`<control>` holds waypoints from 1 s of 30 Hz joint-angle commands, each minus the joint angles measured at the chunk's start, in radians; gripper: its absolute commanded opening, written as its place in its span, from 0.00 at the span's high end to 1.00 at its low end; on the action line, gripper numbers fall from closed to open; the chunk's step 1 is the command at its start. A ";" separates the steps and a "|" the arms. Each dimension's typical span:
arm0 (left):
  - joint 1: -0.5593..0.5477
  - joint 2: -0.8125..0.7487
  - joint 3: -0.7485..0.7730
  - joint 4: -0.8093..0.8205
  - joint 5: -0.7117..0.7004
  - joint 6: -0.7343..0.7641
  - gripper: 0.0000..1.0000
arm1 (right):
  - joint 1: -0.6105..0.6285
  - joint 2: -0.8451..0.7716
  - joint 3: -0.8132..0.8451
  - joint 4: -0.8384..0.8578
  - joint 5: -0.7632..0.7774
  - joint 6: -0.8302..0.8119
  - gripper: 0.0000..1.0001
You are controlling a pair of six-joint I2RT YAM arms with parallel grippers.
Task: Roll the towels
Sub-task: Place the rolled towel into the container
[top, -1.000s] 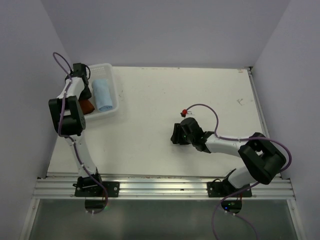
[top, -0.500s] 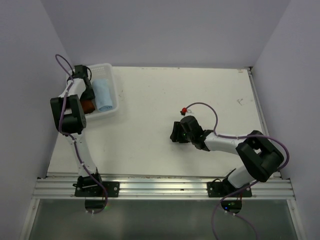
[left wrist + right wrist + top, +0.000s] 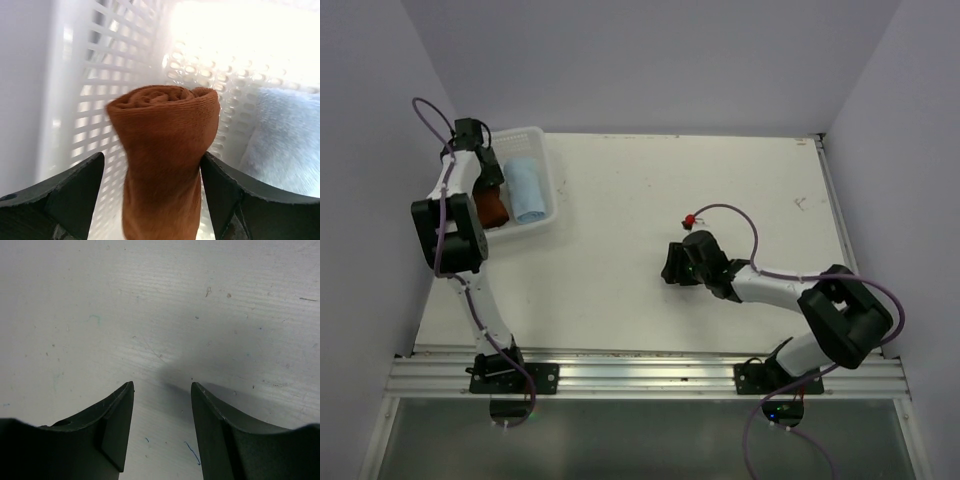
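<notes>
We find the rust towel [image 3: 165,150] and blue towel [image 3: 285,145] rolled, side by side in the basket [image 3: 100,75]. The left gripper [image 3: 152,160] straddles the rust roll with its jaws apart. The right gripper [image 3: 162,390] hangs parted over the table [image 3: 150,300] (nothing held). We judge that only withdrawal remains.

Soft knit rust towel [image 3: 165,145], glossy white plastic mesh basket [image 3: 100,75]

I see the basket [image 3: 551,176] at the far-left corner of the table [image 3: 650,190], both towels in it side by side. The left-hand towel [image 3: 165,135] lies between the fingers of the left gripper [image 3: 151,160], near the basket's left wall, and the right-hand towel [image 3: 526,188] lies just beside it. The right gripper [image 3: 670,265] hangs over the table right of centre, well apart from the basket.
</notes>
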 commanded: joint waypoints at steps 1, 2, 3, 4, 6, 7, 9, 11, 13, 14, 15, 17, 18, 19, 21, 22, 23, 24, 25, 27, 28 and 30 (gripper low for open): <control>0.020 -0.122 0.065 -0.014 0.007 -0.019 0.19 | -0.006 -0.059 0.024 -0.030 0.001 -0.016 0.47; 0.020 -0.128 0.072 -0.017 0.016 -0.021 0.19 | -0.006 -0.066 0.026 -0.034 0.003 -0.018 0.47; 0.020 -0.136 0.086 -0.023 0.024 -0.027 0.19 | -0.005 -0.073 0.030 -0.045 0.003 -0.019 0.47; 0.020 -0.151 0.094 -0.034 0.033 -0.029 0.18 | -0.006 -0.087 0.035 -0.054 0.004 -0.022 0.47; 0.020 -0.168 0.130 -0.049 0.083 -0.023 0.18 | -0.006 -0.101 0.050 -0.084 0.013 -0.031 0.47; 0.020 -0.183 0.150 -0.074 0.096 -0.022 0.18 | -0.005 -0.118 0.058 -0.093 0.016 -0.043 0.47; 0.018 -0.212 0.189 -0.089 0.165 -0.021 0.17 | -0.006 -0.135 0.085 -0.132 0.027 -0.060 0.44; 0.020 -0.286 0.171 -0.080 0.206 -0.030 0.16 | -0.008 -0.151 0.110 -0.178 0.036 -0.088 0.38; 0.020 -0.406 0.105 -0.016 0.303 -0.055 0.15 | -0.023 -0.147 0.168 -0.223 0.029 -0.109 0.35; 0.017 -0.454 0.001 0.016 0.347 -0.067 0.14 | -0.032 -0.144 0.188 -0.255 0.019 -0.114 0.34; 0.015 -0.505 -0.062 0.052 0.407 -0.096 0.13 | -0.041 -0.144 0.217 -0.268 0.007 -0.120 0.34; -0.003 -0.647 -0.249 0.176 0.455 -0.102 0.07 | -0.075 -0.154 0.246 -0.304 -0.002 -0.140 0.32; -0.012 -0.713 -0.295 0.208 0.450 -0.127 0.06 | -0.087 -0.159 0.282 -0.323 -0.005 -0.148 0.32; -0.022 -0.743 -0.338 0.227 0.470 -0.133 0.06 | -0.112 -0.164 0.300 -0.344 -0.002 -0.160 0.31; -0.061 -0.796 -0.453 0.248 0.478 -0.153 0.04 | -0.135 -0.179 0.360 -0.422 -0.001 -0.175 0.29; -0.081 -0.854 -0.495 0.283 0.476 -0.153 0.03 | -0.156 -0.187 0.377 -0.445 -0.008 -0.191 0.28; -0.135 -0.884 -0.573 0.302 0.469 -0.148 0.02 | -0.169 -0.193 0.391 -0.484 -0.025 -0.198 0.25; -0.166 -0.940 -0.610 0.328 0.429 -0.150 0.02 | -0.184 -0.207 0.408 -0.498 -0.052 -0.203 0.13; -0.192 -0.967 -0.650 0.349 0.429 -0.151 0.01 | -0.214 -0.217 0.414 -0.514 -0.072 -0.196 0.12; -0.248 -1.030 -0.774 0.394 0.429 -0.144 0.00 | -0.235 -0.254 0.412 -0.545 -0.091 -0.180 0.08; -0.259 -1.050 -0.808 0.403 0.418 -0.141 0.00 | -0.254 -0.262 0.411 -0.559 -0.090 -0.177 0.04; -0.276 -1.109 -0.906 0.437 0.406 -0.121 0.00 | -0.270 -0.273 0.423 -0.603 -0.079 -0.179 0.02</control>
